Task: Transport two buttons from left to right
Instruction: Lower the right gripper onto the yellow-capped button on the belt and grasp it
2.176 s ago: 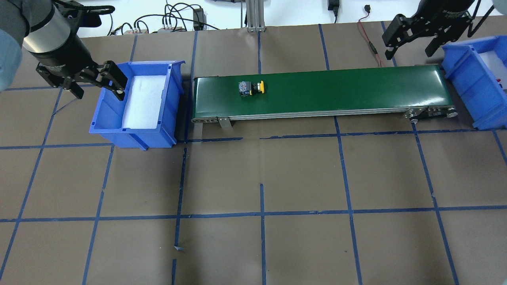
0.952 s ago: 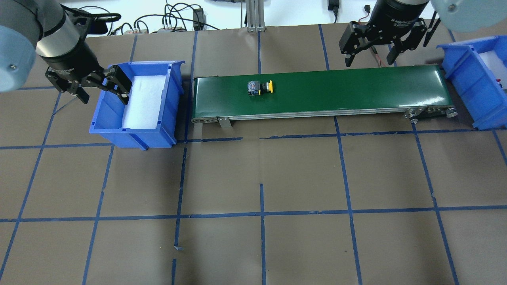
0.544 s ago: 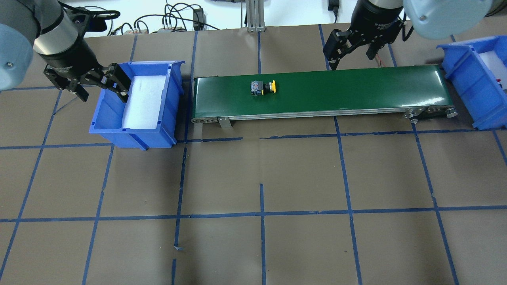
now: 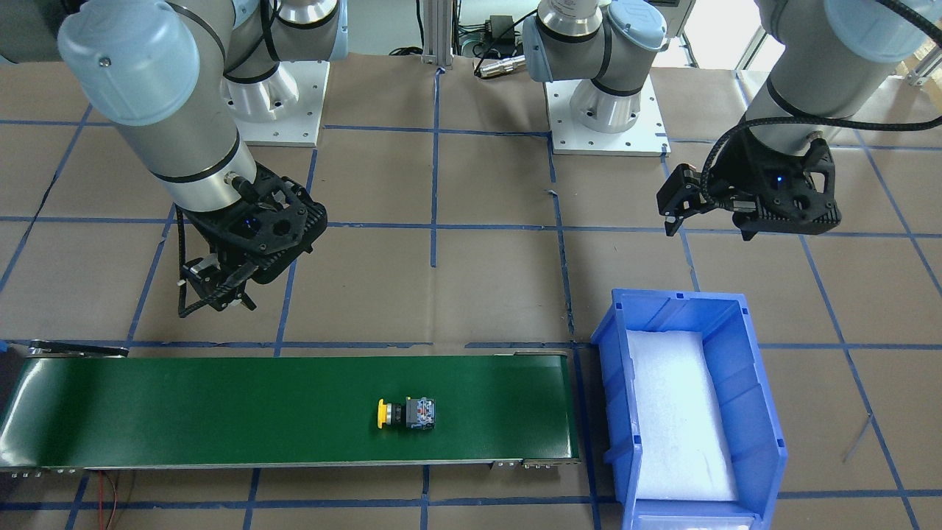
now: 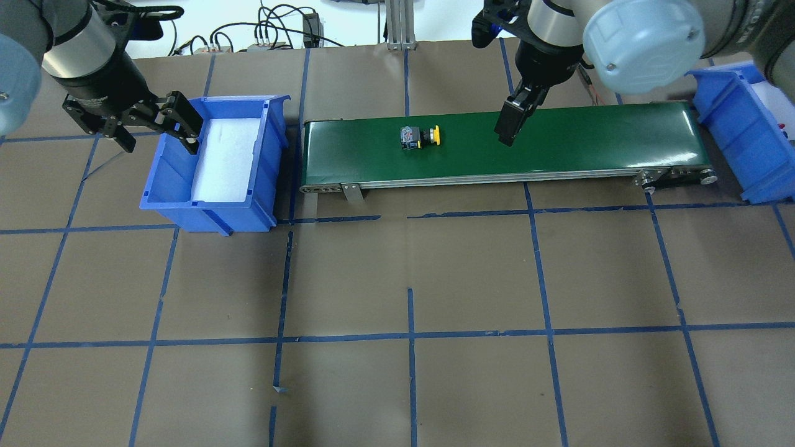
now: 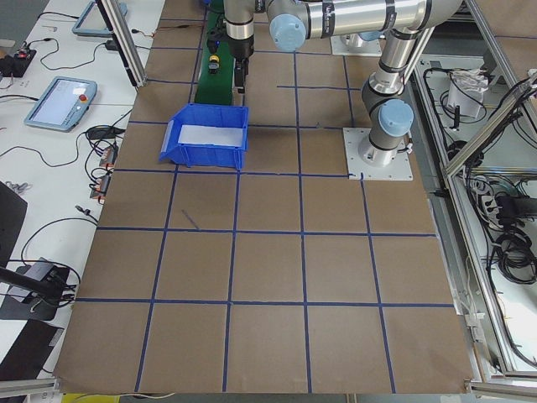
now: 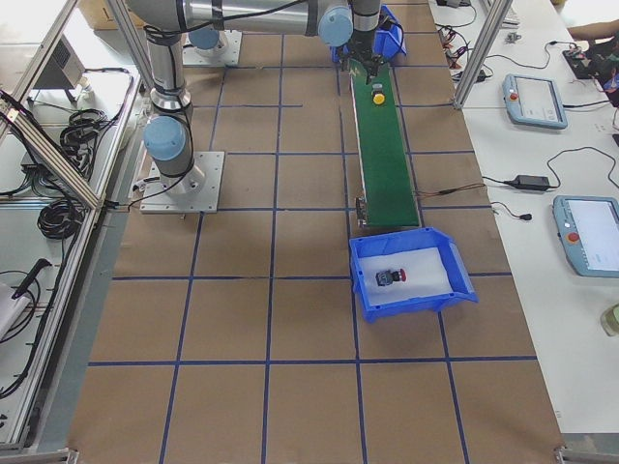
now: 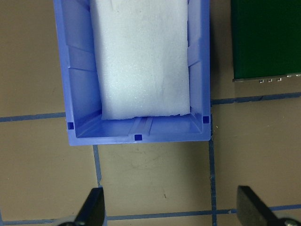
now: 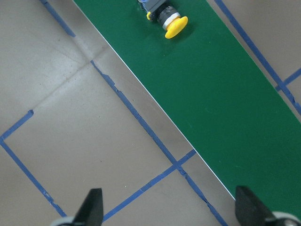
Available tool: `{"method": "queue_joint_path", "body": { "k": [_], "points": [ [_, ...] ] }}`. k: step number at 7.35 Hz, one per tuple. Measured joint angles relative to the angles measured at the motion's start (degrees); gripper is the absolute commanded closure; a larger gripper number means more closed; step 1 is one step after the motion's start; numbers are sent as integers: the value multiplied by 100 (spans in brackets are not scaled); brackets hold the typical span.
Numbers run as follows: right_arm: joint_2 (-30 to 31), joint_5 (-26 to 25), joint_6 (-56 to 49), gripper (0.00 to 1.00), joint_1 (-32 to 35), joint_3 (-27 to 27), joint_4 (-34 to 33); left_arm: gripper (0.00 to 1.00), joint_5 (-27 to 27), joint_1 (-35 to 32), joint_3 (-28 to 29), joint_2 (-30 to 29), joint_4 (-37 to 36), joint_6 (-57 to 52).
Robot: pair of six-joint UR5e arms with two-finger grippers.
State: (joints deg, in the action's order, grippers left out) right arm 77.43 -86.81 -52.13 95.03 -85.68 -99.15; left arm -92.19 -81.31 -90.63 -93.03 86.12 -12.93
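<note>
The yellow button [image 5: 421, 136] lies on its side on the green conveyor belt [image 5: 559, 139], left of the belt's middle; it also shows in the front view [image 4: 403, 413] and the right wrist view [image 9: 165, 20]. The red button [image 7: 389, 278] lies in the right blue bin [image 7: 411, 302]. My right gripper [image 5: 510, 124] is open and empty, above the belt's near edge, right of the yellow button; its fingers [image 9: 92, 208] frame table and belt. My left gripper [image 5: 158, 131] is open and empty, up off the left blue bin [image 5: 208, 214].
The left bin [image 8: 137, 137] holds only a white foam pad. The right bin [image 5: 733, 139] stands at the belt's right end. Cables lie along the table's back edge [image 5: 273, 34]. Blue tape lines grid the brown table [image 5: 410, 335].
My right gripper has swung left from the right bin to over the belt and turned. The yellow button has ridden rightward along the belt. My left gripper has shifted slightly by the left bin.
</note>
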Motion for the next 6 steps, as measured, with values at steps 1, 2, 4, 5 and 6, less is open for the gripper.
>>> {"method": "queue_joint_path", "body": {
  "k": [1,2,4,5,6],
  "points": [
    [-35,4,-763,0,-1,-103,-76,0,-1,0,-10,5,1,1],
    [-106,5,-1362,0,-3,-130,-126,0,-1,0,-20,7,1,1],
    [-429,68,-1787,0,26,-26,-301,0,-1,0,-39,7,1,1],
    [-772,160,-1868,0,116,94,-552,0,-3,1,-46,9,1,1],
    [-1186,206,-1914,0,265,292,-800,0,-7,1,-49,11,1,2]
  ]
}}
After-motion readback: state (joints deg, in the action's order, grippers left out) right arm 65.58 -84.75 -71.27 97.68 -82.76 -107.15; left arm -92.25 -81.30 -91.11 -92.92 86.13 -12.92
